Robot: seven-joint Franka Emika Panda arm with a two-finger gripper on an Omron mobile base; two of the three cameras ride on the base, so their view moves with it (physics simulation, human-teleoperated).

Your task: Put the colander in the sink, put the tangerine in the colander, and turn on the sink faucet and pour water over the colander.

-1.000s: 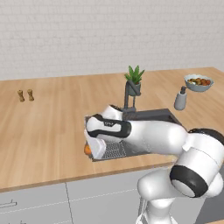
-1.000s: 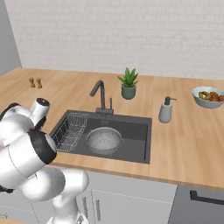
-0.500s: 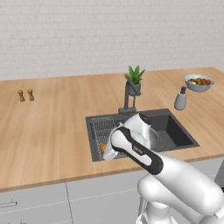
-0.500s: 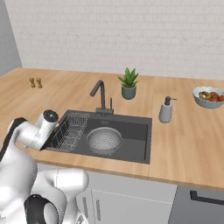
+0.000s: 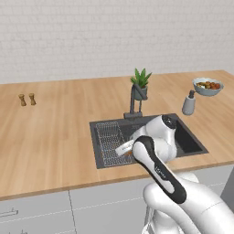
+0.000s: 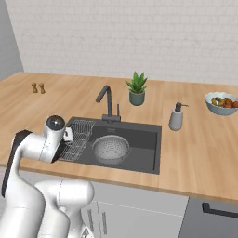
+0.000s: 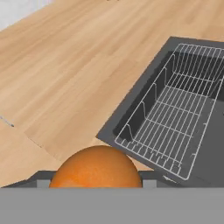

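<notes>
Gripper point(image 7: 97, 186) pinching the tangerine point(image 7: 97, 168): in the hand view the orange fruit sits right at the finger tips, with dark finger parts either side of it. In the left base view the hand is over the front left part of the sink point(image 5: 192, 141), above the wire rack point(image 5: 109, 141), with a sliver of orange showing at the fingertip end. In the right base view the fingers themselves are hidden behind the arm.

Colander point(image 6: 110, 148) sits upright on the sink floor, middle of the basin, just right of the rack point(image 6: 78, 139). It looks empty. Tangerine is not in it; it's held to the colander's left, over the rack side.

Sink faucet point(image 6: 107, 100) stands on the counter behind the basin, spout bent toward the basin's left half. No water visible.

Potted plant point(image 6: 136, 88) is behind the faucet to the right, soap dispenser point(image 6: 175, 117) at the sink's right rear corner, fruit bowl point(image 6: 222, 102) far right, two small shakers point(image 6: 38, 87) far left.

No readable labels or writing on anything.
</notes>
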